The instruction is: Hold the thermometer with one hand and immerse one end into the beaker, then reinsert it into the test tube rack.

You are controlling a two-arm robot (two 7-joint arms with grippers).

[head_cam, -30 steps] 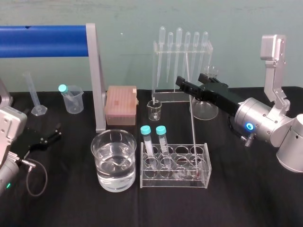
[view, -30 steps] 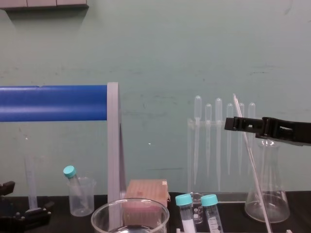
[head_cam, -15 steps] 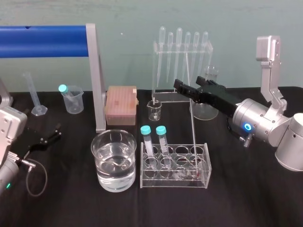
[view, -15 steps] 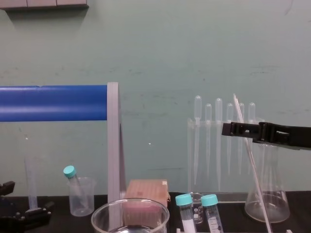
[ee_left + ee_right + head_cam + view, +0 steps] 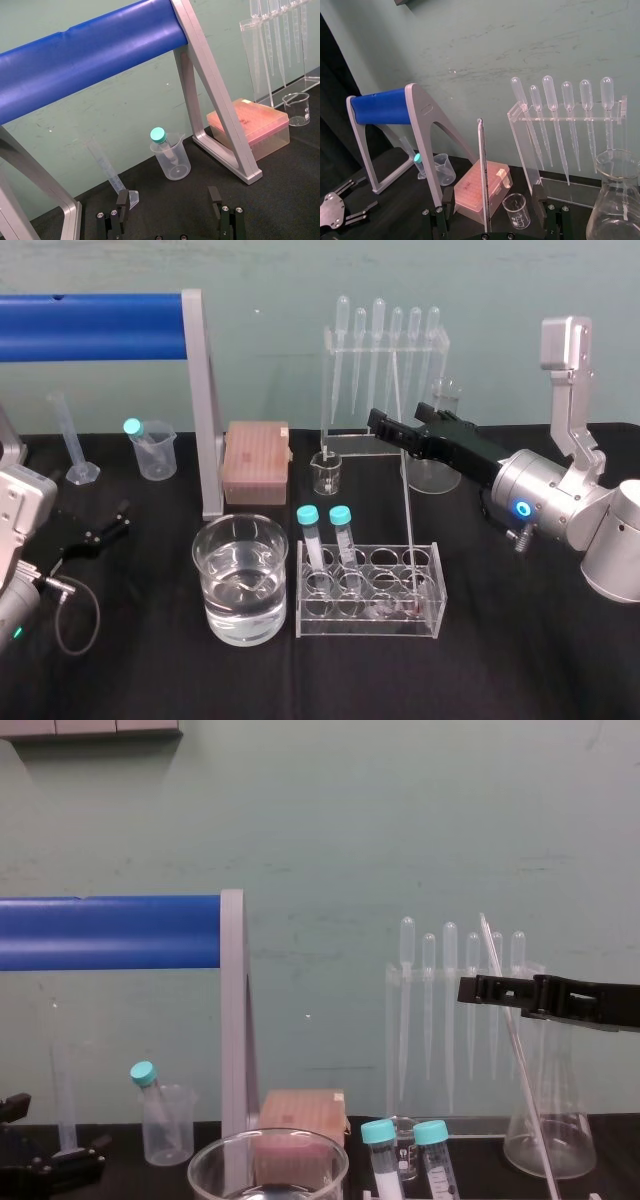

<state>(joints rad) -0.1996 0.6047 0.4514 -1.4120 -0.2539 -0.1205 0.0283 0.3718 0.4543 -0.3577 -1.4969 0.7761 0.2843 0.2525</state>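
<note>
Head view: right hand [image 5: 396, 413] spread around racked thermometer [image 5: 407, 510]

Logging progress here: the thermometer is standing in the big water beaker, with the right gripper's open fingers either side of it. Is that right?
Not quite. The thermometer stands in the test tube rack, not the beaker, as the head view shows. The right gripper does have its open fingers either side of it.
</note>
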